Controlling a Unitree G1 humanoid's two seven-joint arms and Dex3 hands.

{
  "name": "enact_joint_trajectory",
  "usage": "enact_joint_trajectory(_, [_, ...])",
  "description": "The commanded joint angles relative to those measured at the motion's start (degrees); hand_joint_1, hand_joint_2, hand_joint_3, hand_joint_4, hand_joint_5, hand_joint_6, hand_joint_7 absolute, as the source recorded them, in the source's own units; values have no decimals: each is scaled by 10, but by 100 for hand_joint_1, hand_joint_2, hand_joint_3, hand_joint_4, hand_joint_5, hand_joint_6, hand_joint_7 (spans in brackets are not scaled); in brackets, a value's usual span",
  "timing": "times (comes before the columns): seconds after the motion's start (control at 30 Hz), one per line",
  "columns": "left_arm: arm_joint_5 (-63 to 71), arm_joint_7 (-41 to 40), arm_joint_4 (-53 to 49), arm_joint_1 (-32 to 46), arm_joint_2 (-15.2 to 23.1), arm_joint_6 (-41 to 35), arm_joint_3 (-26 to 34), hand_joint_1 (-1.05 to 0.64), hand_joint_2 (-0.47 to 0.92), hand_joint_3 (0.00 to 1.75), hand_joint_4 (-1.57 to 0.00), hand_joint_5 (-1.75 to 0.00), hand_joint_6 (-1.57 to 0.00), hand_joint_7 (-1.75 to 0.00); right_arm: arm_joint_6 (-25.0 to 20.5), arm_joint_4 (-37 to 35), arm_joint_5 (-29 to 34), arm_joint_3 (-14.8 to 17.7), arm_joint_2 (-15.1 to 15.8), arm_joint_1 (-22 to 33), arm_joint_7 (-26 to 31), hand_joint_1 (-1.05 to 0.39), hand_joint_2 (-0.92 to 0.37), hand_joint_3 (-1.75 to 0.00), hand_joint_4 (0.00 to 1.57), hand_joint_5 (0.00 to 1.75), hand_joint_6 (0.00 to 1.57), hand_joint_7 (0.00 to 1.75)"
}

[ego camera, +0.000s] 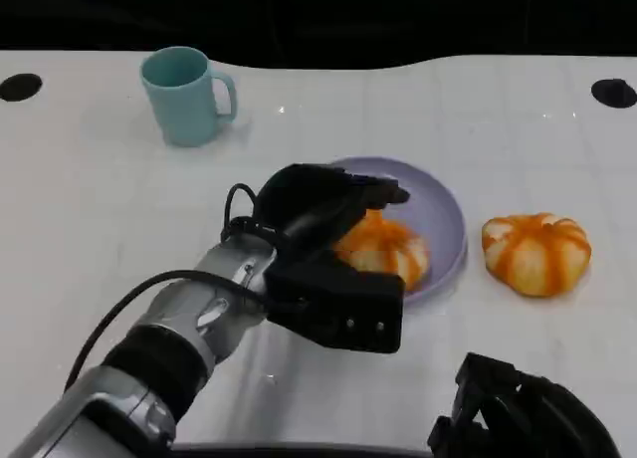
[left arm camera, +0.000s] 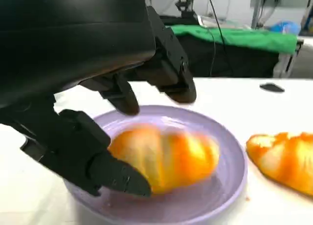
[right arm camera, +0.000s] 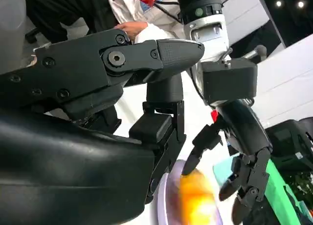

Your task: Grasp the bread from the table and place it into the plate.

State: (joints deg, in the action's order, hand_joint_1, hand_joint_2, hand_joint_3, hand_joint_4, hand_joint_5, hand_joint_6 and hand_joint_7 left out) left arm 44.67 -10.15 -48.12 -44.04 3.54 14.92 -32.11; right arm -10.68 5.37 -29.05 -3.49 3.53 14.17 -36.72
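From the head view I saw my left hand (ego camera: 333, 219) reaching over the near-left rim of the purple plate (ego camera: 438, 204), covering that side of it. A bread roll (ego camera: 388, 247) lay inside the plate, its left part hidden behind the hand. In the left wrist view the fingers (left arm camera: 115, 173) were spread on either side of the roll (left arm camera: 166, 156), one tip touching or just beside its near edge and the others hanging above the far rim of the plate (left arm camera: 230, 186); the roll rested on the dish, and I could not tell whether the hand was gripping it, as the picture was blurred there. A second roll (ego camera: 536, 252) sat on the white bench (ego camera: 100, 199) just right of the plate, apart from it, and was cut off at the edge of the left wrist view. My right hand (ego camera: 523, 413) rested low at the near right, partly out of frame, and whether its fingers were open or curled I could not tell. A teal mug (ego camera: 187, 95) stood well back on the left.
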Motion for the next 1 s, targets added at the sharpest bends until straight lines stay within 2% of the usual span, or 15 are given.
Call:
enact_joint_trajectory(0.03, [1, 31, 48, 12, 24, -20, -2, -46, 92, 8, -24, -9, -18, 0, 1, 1, -5, 7, 5, 0, -1, -72, -92, -22, 86, 161, 76, 135])
enact_joint_trajectory(0.43, [-19, 59, 207, 96, 67, -50, 29, -49, 92, 7, -23, -10, -18, 0, 1, 1, -3, 8, 8, -2, -1, -71, -92, -24, 85, 161, 75, 136])
enact_joint_trajectory(0.53, [-66, 53, 230, 129, 72, -14, 58, -44, 92, 5, -29, -14, -24, -3, 1, -3, -3, 8, 8, -5, -2, -71, -92, -25, 84, 161, 75, 136])
enact_joint_trajectory(0.67, [-138, 25, 226, 173, 67, 64, 100, -41, 90, 2, -50, -27, -42, -10, 2, -6, -1, 8, 7, -7, -1, -71, -92, -24, 84, 162, 75, 136])
enact_joint_trajectory(0.73, [-171, 26, 230, 195, 63, 90, 119, -43, 92, 2, -54, -35, -50, -11, 1, -6, -1, 8, 7, -7, 1, -71, -92, -24, 84, 161, 75, 136])
enact_joint_trajectory(0.83, [-224, 49, 238, 223, 61, 125, 140, -42, 92, 5, -47, -73, -64, -14, -1, -4, -3, 8, 7, -6, 0, -71, -92, -24, 84, 161, 76, 136])
enact_joint_trajectory(0.9, [-261, 67, 241, 240, 58, 146, 151, -40, 92, 4, -43, -101, -67, -27, -2, -4, -5, 8, 7, -6, -2, -71, -92, -24, 84, 161, 76, 136])
enact_joint_trajectory(1.0, [-333, 104, 268, 282, 48, 159, 170, -37, 92, 2, -44, -143, -43, -108, -2, -1, -3, 8, 8, -4, 0, -72, -92, -24, 84, 161, 76, 136])
